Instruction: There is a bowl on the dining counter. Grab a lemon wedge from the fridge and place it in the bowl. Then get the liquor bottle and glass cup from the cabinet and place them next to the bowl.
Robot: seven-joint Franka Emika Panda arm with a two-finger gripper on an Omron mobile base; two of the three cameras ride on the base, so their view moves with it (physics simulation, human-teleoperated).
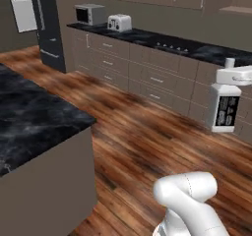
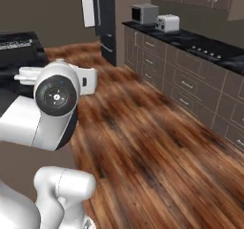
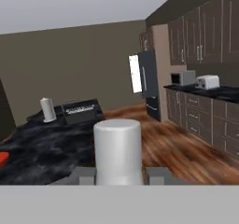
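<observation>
in the hand view our gripper [image 3: 119, 171] is closed on a pale cylinder, the liquor bottle [image 3: 117, 150], which stands upright between the two finger tips [image 3: 83, 175] at six o'clock and hides the gap between them. out past the bottle, from nine o'clock toward the centre, lies the dining counter [image 3: 42, 146] with its black marbled top; on it at ten o'clock stands a small white canister [image 3: 47, 109], just beside a dark boxy appliance [image 3: 81, 111], and at the far nine o'clock edge a sliver of something red [image 3: 3, 158] shows, too cut off for us to name. we cannot tell where the bowl, the lemon wedge or the glass cup are. beyond the counter the wooden floor [image 3: 177, 148] runs toward the dark fridge [image 3: 150, 83] at one o'clock, its pale door [image 3: 135, 73] swung open, and at three o'clock a microwave [image 3: 182, 78] and a toaster [image 3: 207, 82] sit on the wall counter under the upper cabinets [image 3: 205, 27]. the left base view gives us what the hand view lacks: the white hand [image 1: 227, 100] at three o'clock, seen side on against the drawer fronts [image 1: 147, 73], and a cooktop [image 1: 172, 46] set into the wall counter at one o'clock. the right base view adds the arm's big round joint [image 2: 56, 95] at nine o'clock, with the fridge at twelve o'clock.
</observation>
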